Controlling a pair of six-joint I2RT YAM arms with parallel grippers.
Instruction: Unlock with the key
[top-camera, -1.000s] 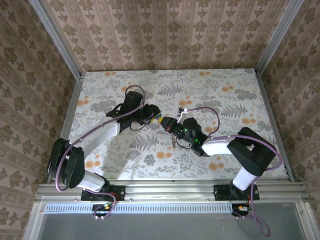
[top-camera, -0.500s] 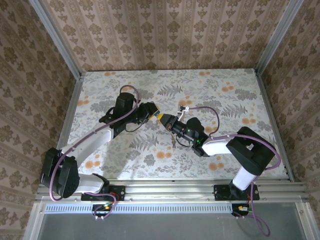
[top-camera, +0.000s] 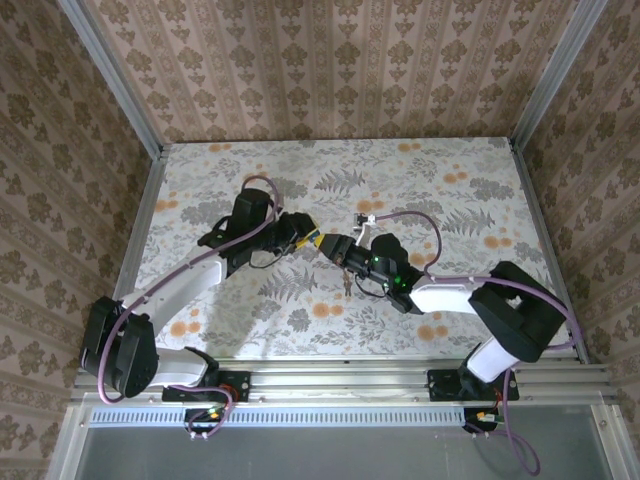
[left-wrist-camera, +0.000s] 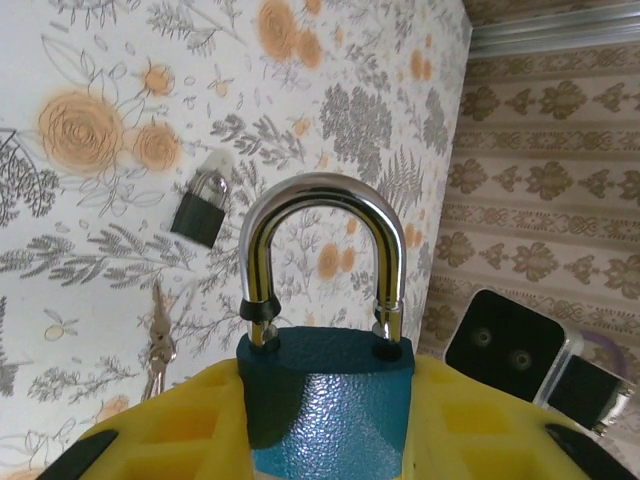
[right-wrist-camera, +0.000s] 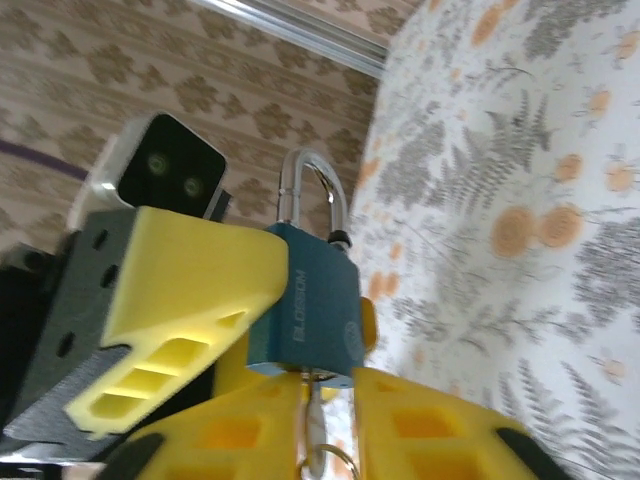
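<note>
Turning step done: blue padlock (right-wrist-camera: 310, 300), shackle popped open, is clamped in the left pincer (left-wrist-camera: 325, 430); key (right-wrist-camera: 316, 415) is seated in its keyway between right pincer (right-wrist-camera: 325, 432) fingers, grip undeterminable; no further twist is required.

From high behind the near edge, the top camera looks down on the whole floral table (top-camera: 470, 190), near edge at 6 o'clock, back wall (top-camera: 340, 70) at 12. The left wrist camera, tight on the blue padlock (left-wrist-camera: 325, 400), faces roughly 3 o'clock and catches the right wrist's camera housing (left-wrist-camera: 505, 350). The right wrist camera, equally close, faces about 9 o'clock toward the left wrist's camera housing (right-wrist-camera: 165, 165). All three views share the padlock at mid-table.
</note>
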